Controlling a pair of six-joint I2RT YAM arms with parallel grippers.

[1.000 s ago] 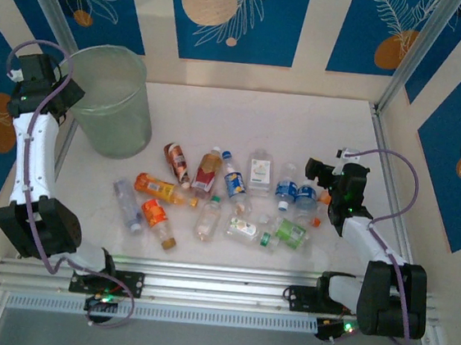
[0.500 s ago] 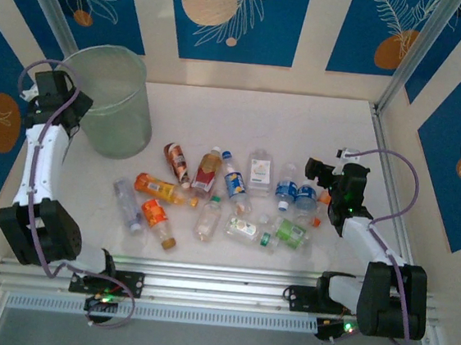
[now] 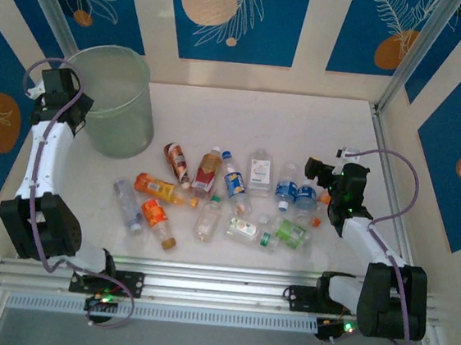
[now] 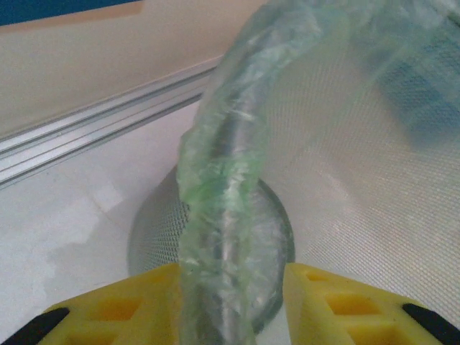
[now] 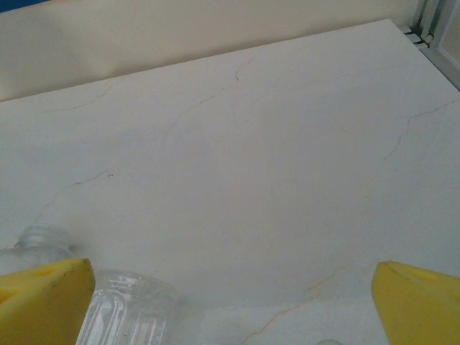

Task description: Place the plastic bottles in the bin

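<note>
Left claw (image 4: 231, 305) shifted, now clamps bin (image 3: 119, 115) rim; right claw (image 5: 230, 287) wide apart, empty.

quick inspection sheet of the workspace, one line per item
surface: white veined table
job's things: about a dozen bottles lying loose mid-table; bin upright, far left
clutter: nothing seen
tools: left tool closed on the bin's rim; right tool open, low over the table beside the bottles
cables: lilac cable looped along each arm
surroundings: blue-and-cream walls, aluminium rails
</note>
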